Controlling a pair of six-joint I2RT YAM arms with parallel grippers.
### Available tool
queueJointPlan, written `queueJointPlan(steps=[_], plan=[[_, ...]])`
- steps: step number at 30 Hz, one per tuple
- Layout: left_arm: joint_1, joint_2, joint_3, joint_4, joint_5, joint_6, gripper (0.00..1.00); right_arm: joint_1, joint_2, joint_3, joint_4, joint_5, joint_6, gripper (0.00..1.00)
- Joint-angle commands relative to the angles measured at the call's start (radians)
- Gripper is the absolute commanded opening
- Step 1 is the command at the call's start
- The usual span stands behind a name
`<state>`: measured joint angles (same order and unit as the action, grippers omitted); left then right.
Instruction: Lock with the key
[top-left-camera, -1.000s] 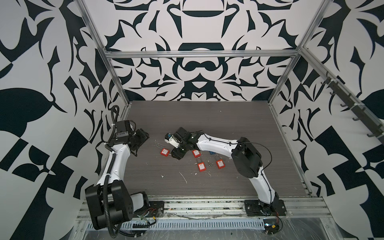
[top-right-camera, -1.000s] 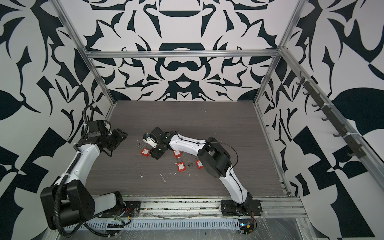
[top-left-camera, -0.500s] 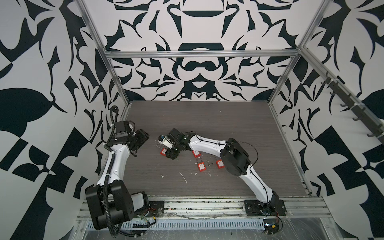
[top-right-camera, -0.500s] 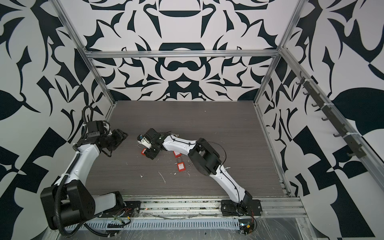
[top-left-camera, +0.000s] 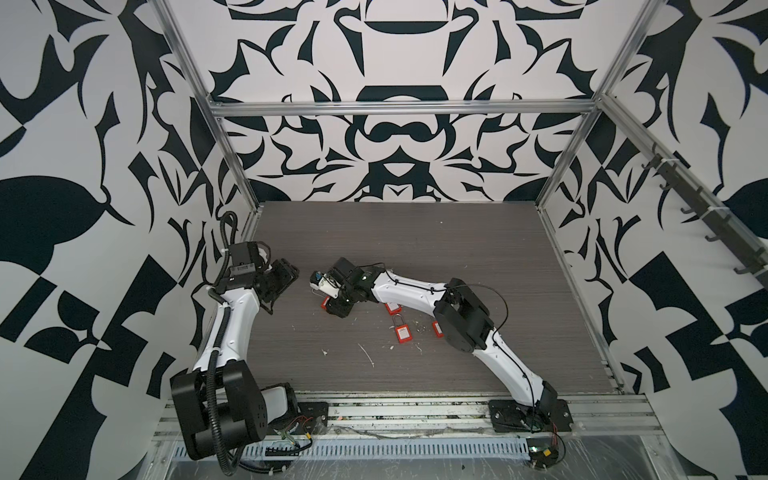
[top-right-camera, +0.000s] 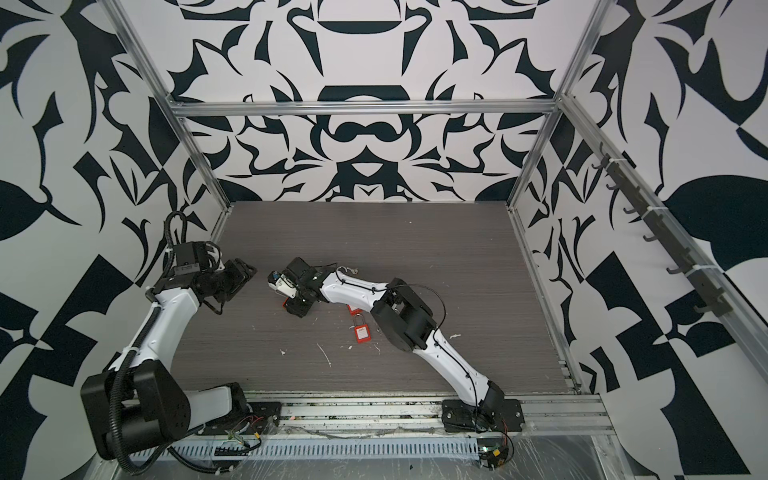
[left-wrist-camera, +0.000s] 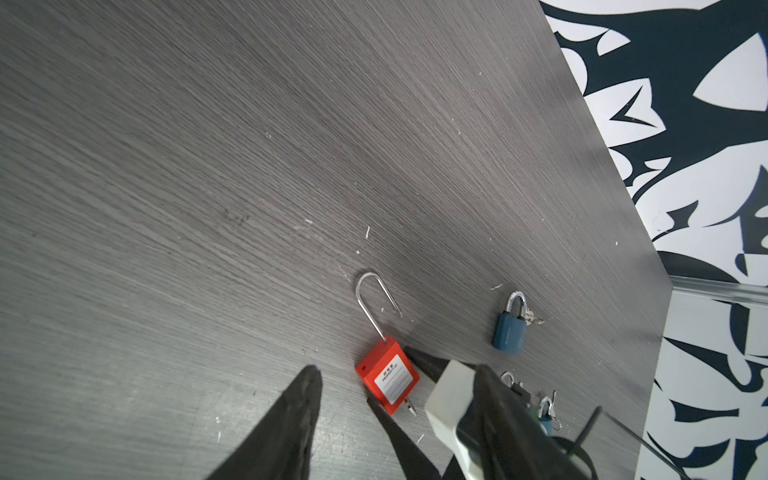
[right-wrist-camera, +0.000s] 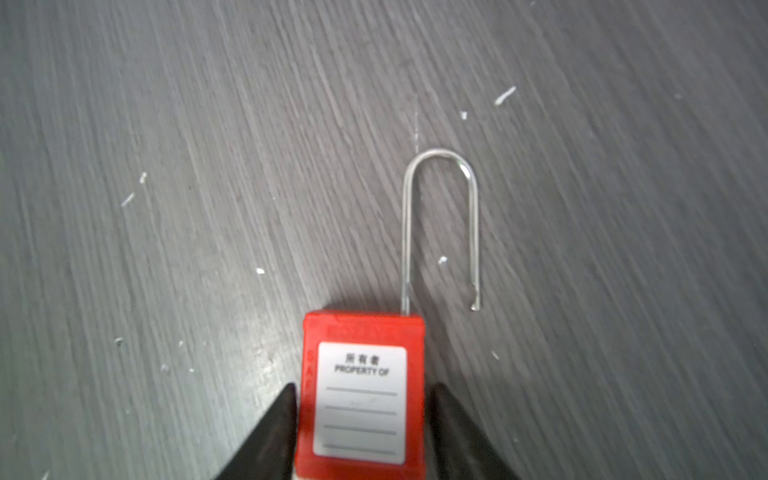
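A red padlock (right-wrist-camera: 360, 399) with a white label lies flat on the grey table, its long shackle (right-wrist-camera: 440, 216) swung open. My right gripper (right-wrist-camera: 362, 392) is shut on its body, one black finger against each side. A small metal piece (left-wrist-camera: 410, 409) sticks out of the lock's bottom end; I cannot tell whether it is the key. In both top views that gripper (top-left-camera: 336, 309) (top-right-camera: 297, 309) points down over the lock (top-right-camera: 286, 304) left of centre. My left gripper (top-left-camera: 286, 276) (left-wrist-camera: 395, 368) hovers open to the left of the lock, holding nothing.
Other red padlocks (top-left-camera: 402, 332) (top-right-camera: 361, 332) lie near the right forearm, some partly under it (top-left-camera: 392, 307). Two blue padlocks (left-wrist-camera: 509, 332) (left-wrist-camera: 546, 415) sit farther along the table, one with a key (left-wrist-camera: 532, 320) beside it. White specks dot the table top (top-left-camera: 415, 232).
My right arm has reached further left and lowered its gripper over the red padlock, and its jaws have narrowed onto the body. The left arm has not moved.
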<state>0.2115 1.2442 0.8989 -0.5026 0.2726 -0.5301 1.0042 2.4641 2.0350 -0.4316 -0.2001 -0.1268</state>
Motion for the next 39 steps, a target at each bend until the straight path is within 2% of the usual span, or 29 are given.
queueJointPlan(steps=[1, 4, 8, 12, 13, 17, 20, 23, 25, 29, 34, 39], plan=[[0.004, -0.020, 0.020, -0.031, -0.003, 0.027, 0.61, 0.008, -0.035, -0.014, 0.019, -0.025, -0.014, 0.39], [0.004, -0.023, 0.020, -0.020, 0.016, 0.037, 0.61, 0.008, -0.092, -0.079, 0.087, -0.024, -0.029, 0.28], [0.004, -0.013, 0.026, 0.012, 0.078, 0.058, 0.60, 0.006, -0.213, -0.184, 0.156, -0.045, -0.067, 0.23], [0.002, 0.016, 0.057, 0.071, 0.249, 0.114, 0.58, -0.011, -0.376, -0.340, 0.203, -0.075, -0.134, 0.21], [0.001, 0.020, 0.062, 0.094, 0.287, 0.122, 0.57, -0.023, -0.417, -0.384, 0.211, -0.095, -0.155, 0.20], [-0.039, 0.018, 0.073, 0.173, 0.376, 0.201, 0.55, -0.097, -0.599, -0.599, 0.257, -0.298, -0.283, 0.20], [-0.111, 0.007, 0.086, 0.206, 0.388, 0.301, 0.54, -0.168, -0.718, -0.715, 0.280, -0.329, -0.302, 0.18], [-0.214, -0.012, 0.073, 0.264, 0.433, 0.451, 0.53, -0.241, -0.807, -0.747, 0.187, -0.416, -0.348, 0.19], [-0.282, -0.033, 0.047, 0.314, 0.504, 0.576, 0.53, -0.282, -0.862, -0.769, 0.142, -0.455, -0.384, 0.19], [-0.356, -0.062, 0.003, 0.384, 0.665, 0.776, 0.53, -0.324, -0.956, -0.813, 0.099, -0.448, -0.445, 0.19], [-0.406, -0.044, 0.025, 0.343, 0.735, 0.928, 0.53, -0.335, -1.034, -0.829, 0.039, -0.419, -0.488, 0.19], [-0.467, -0.016, 0.058, 0.214, 0.723, 1.135, 0.52, -0.336, -1.050, -0.823, -0.008, -0.408, -0.494, 0.19]])
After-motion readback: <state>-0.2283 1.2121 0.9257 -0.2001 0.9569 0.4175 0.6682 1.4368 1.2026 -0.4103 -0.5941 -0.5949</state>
